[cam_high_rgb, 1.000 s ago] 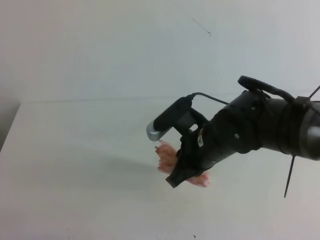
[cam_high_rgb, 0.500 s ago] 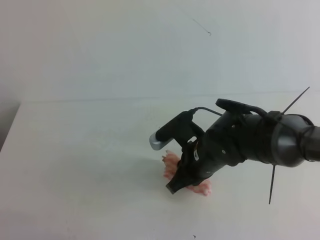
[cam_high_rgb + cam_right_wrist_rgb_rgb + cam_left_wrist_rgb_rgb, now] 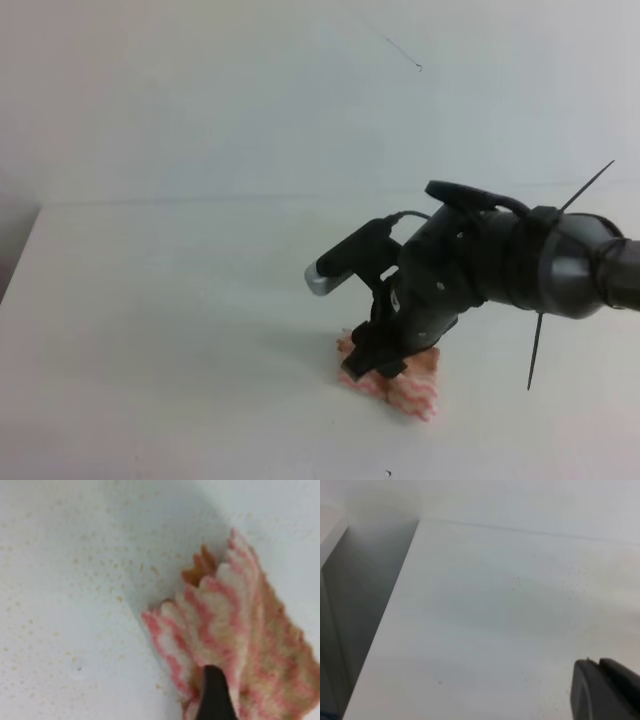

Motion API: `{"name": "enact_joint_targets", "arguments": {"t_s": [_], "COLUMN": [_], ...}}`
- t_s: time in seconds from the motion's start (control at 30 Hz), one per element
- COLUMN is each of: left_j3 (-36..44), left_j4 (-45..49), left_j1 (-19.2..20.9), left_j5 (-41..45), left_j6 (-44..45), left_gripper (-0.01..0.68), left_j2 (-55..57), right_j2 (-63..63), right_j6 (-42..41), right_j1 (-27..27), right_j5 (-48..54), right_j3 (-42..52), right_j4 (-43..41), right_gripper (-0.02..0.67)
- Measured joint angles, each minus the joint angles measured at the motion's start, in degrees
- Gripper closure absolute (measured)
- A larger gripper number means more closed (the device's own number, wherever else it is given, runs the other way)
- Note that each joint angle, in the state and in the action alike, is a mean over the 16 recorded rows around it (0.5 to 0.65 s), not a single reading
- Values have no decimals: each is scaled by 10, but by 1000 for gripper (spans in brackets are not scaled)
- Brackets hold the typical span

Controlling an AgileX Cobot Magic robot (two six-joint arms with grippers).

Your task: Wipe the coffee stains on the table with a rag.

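Note:
The rag (image 3: pixel 412 388), pink-and-white zigzag with tan patches, lies bunched on the white table (image 3: pixel 180 300) right of centre. My right gripper (image 3: pixel 377 368) stands directly over its left part, jaws open, tips down at the cloth. In the right wrist view the rag (image 3: pixel 240 630) fills the right side, and one black fingertip (image 3: pixel 215 695) rests on its lower edge. The coffee stains (image 3: pixel 120 598) show there as fine amber-brown specks scattered over the table left of the rag. In the left wrist view only a dark corner of the left gripper (image 3: pixel 602 690) shows, above bare table.
The table's left edge (image 3: pixel 22 250) drops off beside a grey gap, also seen in the left wrist view (image 3: pixel 395 605). The pale wall (image 3: pixel 250 100) rises behind the far edge. A tiny black speck (image 3: pixel 388 472) lies near the front.
The right gripper came down and slightly right with the bunched rag. Its jaws have opened, and the rag now lies bunched and folded on the table.

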Motion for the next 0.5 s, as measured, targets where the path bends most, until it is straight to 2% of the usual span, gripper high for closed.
{"name": "enact_joint_targets", "arguments": {"t_s": [0.13,0.37,0.5], "left_j3": [0,0,0], "left_j4": [0,0,0], "left_j1": [0,0,0], "left_j5": [0,0,0], "left_j6": [0,0,0], "left_gripper": [672,672,672], "left_j2": [0,0,0], "right_j2": [-44,-166,-247], "right_j6": [2,3,18], "right_j1": [0,0,0], "right_j5": [6,-16,-17], "right_j3": [-11,-21,-21], "right_j4": [-6,-20,-55], "right_gripper": [282,479,582]}}
